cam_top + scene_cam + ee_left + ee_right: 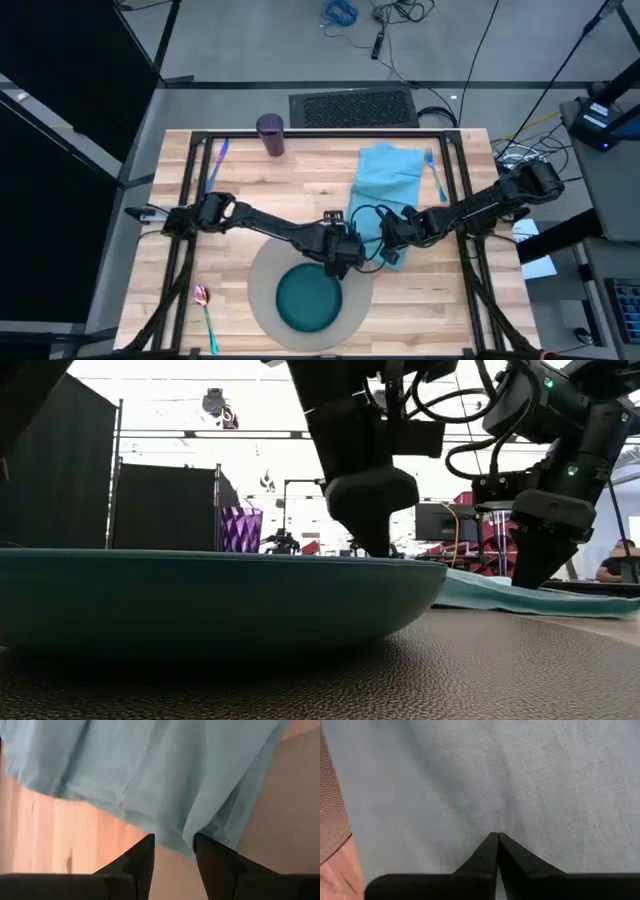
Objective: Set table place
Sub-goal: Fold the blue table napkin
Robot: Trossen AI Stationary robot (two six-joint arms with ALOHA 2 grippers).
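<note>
my left gripper (172,851) hangs with jaws spread, the light blue napkin (385,185) edge just ahead of them, over the grey mat (262,280). my right gripper (496,851) has jaws pressed together, tips on the napkin. the teal plate (310,300) sits on the mat to the left of my left jaws. no readable writing.

Count on my bench

One mat (262,290), one plate (308,298), one napkin (385,185), one cup (271,133), one spoon (205,312); two blue utensils, one (216,162) left, one (434,172) right. My arms: two.
</note>
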